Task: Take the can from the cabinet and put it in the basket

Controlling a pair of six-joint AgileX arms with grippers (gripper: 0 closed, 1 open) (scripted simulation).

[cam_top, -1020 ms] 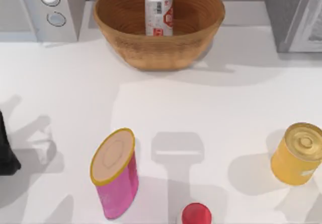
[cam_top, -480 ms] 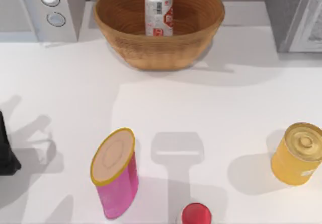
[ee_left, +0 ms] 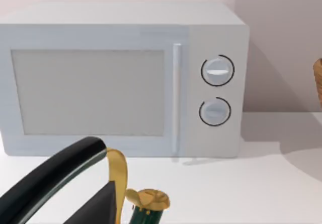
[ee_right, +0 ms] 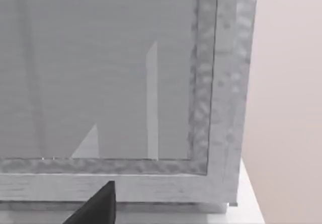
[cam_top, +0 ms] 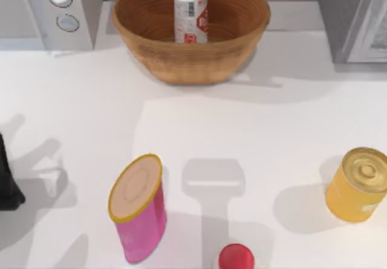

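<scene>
Nothing on the table has shifted over the last second: the can (cam_top: 191,16) stands upright inside the basket (cam_top: 181,57) at the far middle of the table, as before, so the placement reads as done. Left arm is parked at the table's left edge, its wrist view facing the white appliance with two knobs (ee_left: 121,78); whether its claw is released or clenched cannot be told. Right wrist view faces the cabinet (ee_right: 126,83) door at close range; that claw's state cannot be told either. Pink cylinder (cam_top: 139,216) and golden tin (cam_top: 358,184) sit near the front, well apart. Handling judgement: the can is likely light, stiff and smooth-walled, somewhat slippery; grip mid-body across its width, moderate squeeze to avoid denting.
</scene>
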